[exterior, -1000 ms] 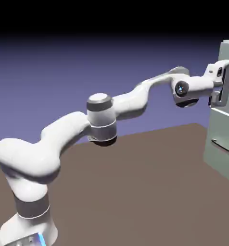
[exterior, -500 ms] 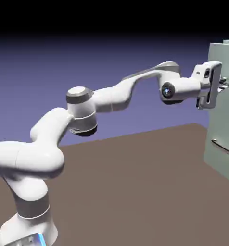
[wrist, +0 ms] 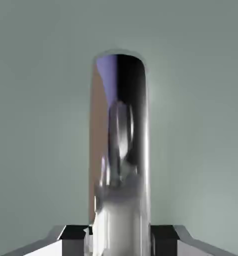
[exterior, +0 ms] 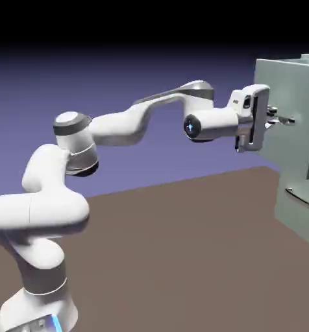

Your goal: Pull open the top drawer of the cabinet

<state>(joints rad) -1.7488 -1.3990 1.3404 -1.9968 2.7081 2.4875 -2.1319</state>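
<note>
Your gripper point(exterior: 275, 119) was pinched tight on the handle point(wrist: 122, 145) of the top drawer point(exterior: 284, 110), fingers point(wrist: 163, 235) flanking the silver bar in the hand view. The drawer stood out from the cabinet point(exterior: 300, 207) at the exterior view's right edge, partly open; the lower front point(exterior: 298, 194) sat flush. Judgement: you should pull straight along the drawer's travel, hand level, grip firm. Any sideways drift could bind the drawer or slip the bar.
</note>
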